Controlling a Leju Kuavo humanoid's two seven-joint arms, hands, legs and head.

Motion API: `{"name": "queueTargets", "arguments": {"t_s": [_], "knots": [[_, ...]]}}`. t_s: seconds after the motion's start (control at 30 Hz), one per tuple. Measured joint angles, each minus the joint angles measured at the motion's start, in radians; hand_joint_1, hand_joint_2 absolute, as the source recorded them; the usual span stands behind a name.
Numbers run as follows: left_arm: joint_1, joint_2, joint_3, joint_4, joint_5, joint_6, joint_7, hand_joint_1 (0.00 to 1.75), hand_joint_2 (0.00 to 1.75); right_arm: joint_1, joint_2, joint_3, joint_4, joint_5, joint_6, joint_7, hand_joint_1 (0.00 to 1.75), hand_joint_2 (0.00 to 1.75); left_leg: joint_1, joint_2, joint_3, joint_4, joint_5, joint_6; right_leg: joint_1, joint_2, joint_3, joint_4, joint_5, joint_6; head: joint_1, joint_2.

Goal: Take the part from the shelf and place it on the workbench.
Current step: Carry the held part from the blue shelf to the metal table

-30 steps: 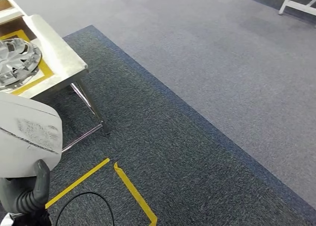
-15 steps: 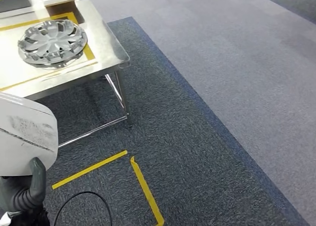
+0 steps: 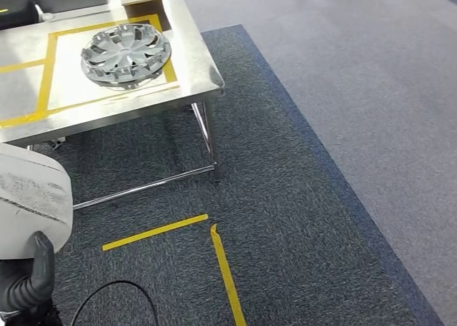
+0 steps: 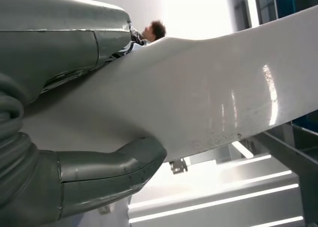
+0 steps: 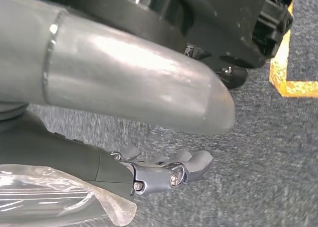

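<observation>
Left hand [image 4: 75, 137] gripped smooth white part [image 3: 29, 205] at 8 o'clock; right hand [image 5: 157, 172] hung empty, fingers apart. Steel workbench [image 3: 199, 69] edge at 11; ribbed hubcap [image 3: 126, 55] lay on it; open carpet [image 3: 323, 162] at 3.

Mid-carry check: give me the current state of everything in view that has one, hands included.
white part: gripped in the left hand, off the workbench.
left hand: holds the white part.
right hand: holds nothing, fingers extended, above the carpet.
wheel cover: lying flat on the workbench, inside the yellow tape frame.
</observation>
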Motion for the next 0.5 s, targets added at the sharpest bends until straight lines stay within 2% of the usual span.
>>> {"name": "queueTargets", "arguments": {"t_s": [0.03, 0.07, 0.1, 0.13, 0.17, 0.2, 0.27, 0.3, 0.37, 0.4, 0.43, 0.5], "knots": [[0.001, 0.000, 0.003, 0.000, -0.001, -0.002, 0.000, 1.75, 1.75, 0.001, 0.000, 0.002, 0.001, 0.000, 0.000, 0.002, 0.00, 0.00, 0.002, 0.009, -0.031, 0.064, -0.026, -0.003, 0.001, -0.017, 0.001, 0.000, -0.002, -0.002, 0.000, 0.000], [0.002, -0.001, 0.005, 0.000, -0.003, -0.004, 0.001, 1.75, 1.75, 0.001, 0.001, 0.003, 0.002, 0.000, 0.000, 0.004, 0.00, 0.00, 0.003, 0.013, -0.053, 0.108, -0.037, -0.004, 0.002, -0.033, 0.003, 0.000, -0.005, -0.003, -0.001, 0.000], [0.003, -0.001, 0.008, 0.000, -0.006, -0.005, 0.002, 1.75, 1.75, 0.001, 0.001, 0.004, 0.002, 0.000, 0.000, 0.006, 0.00, 0.00, 0.004, 0.015, -0.057, 0.116, -0.029, -0.004, 0.002, -0.048, 0.005, 0.000, -0.007, -0.003, -0.001, 0.000], [0.003, -0.001, 0.010, 0.000, -0.008, -0.008, 0.003, 1.75, 1.75, 0.000, 0.002, 0.005, 0.003, -0.001, 0.000, 0.008, 0.00, 0.00, 0.005, 0.019, -0.042, 0.087, -0.003, -0.003, 0.002, -0.063, 0.009, 0.000, -0.010, -0.003, -0.001, 0.000], [0.003, -0.001, 0.011, 0.000, -0.011, -0.010, 0.004, 1.75, 1.75, 0.000, 0.003, 0.005, 0.003, -0.002, 0.000, 0.010, 0.00, 0.00, 0.004, 0.031, -0.010, 0.026, 0.033, 0.001, 0.003, -0.076, 0.014, 0.000, -0.014, -0.001, -0.001, 0.000], [0.002, -0.001, 0.012, 0.000, -0.013, -0.013, 0.005, 1.75, 1.75, -0.001, 0.004, 0.005, 0.004, -0.004, 0.000, 0.010, 0.00, 0.00, 0.000, 0.057, 0.025, -0.042, 0.062, 0.006, 0.004, -0.088, 0.019, 0.000, -0.018, 0.002, -0.001, 0.000], [-0.002, -0.004, 0.013, 0.000, -0.018, -0.020, 0.007, 1.75, 1.75, -0.002, 0.007, 0.005, 0.004, -0.008, -0.004, 0.012, 0.00, 0.00, -0.010, 0.104, 0.071, -0.136, 0.086, 0.017, 0.011, -0.109, 0.027, 0.001, -0.026, 0.011, 0.000, 0.000], [-0.002, -0.006, 0.014, 0.000, -0.019, -0.024, 0.008, 1.75, 1.75, -0.002, 0.008, 0.005, 0.004, -0.012, -0.009, 0.013, 0.00, 0.00, -0.014, 0.113, 0.076, -0.149, 0.083, 0.021, 0.014, -0.120, 0.030, 0.000, -0.029, 0.016, 0.000, 0.000], [0.004, -0.010, 0.019, 0.000, -0.020, -0.032, 0.008, 1.75, 1.75, -0.003, 0.011, 0.005, 0.004, -0.020, -0.020, 0.013, 0.00, 0.00, -0.013, 0.091, 0.074, -0.155, 0.084, 0.030, 0.015, -0.138, 0.034, -0.002, -0.036, 0.027, 0.000, 0.000], [0.007, -0.013, 0.022, -0.001, -0.020, -0.035, 0.006, 1.75, 1.75, -0.003, 0.013, 0.004, 0.004, -0.025, -0.024, 0.011, 0.00, 0.00, -0.010, 0.079, 0.075, -0.158, 0.085, 0.035, 0.013, -0.124, 0.033, 0.005, -0.045, 0.033, 0.001, 0.000], [0.008, -0.017, 0.025, -0.001, -0.020, -0.037, 0.005, 1.75, 1.75, -0.004, 0.014, 0.004, 0.004, -0.030, -0.026, 0.009, 0.00, 0.00, -0.007, 0.066, 0.076, -0.162, 0.087, 0.040, 0.012, -0.098, 0.024, 0.027, -0.062, 0.037, 0.004, 0.000], [0.005, -0.024, 0.028, -0.002, -0.019, -0.041, 0.002, 1.75, 1.75, -0.003, 0.014, 0.004, 0.004, -0.037, -0.028, 0.003, 0.00, 0.00, -0.003, 0.042, 0.076, -0.164, 0.090, 0.048, 0.009, -0.033, -0.028, 0.137, -0.118, 0.043, 0.010, 0.000]]}}
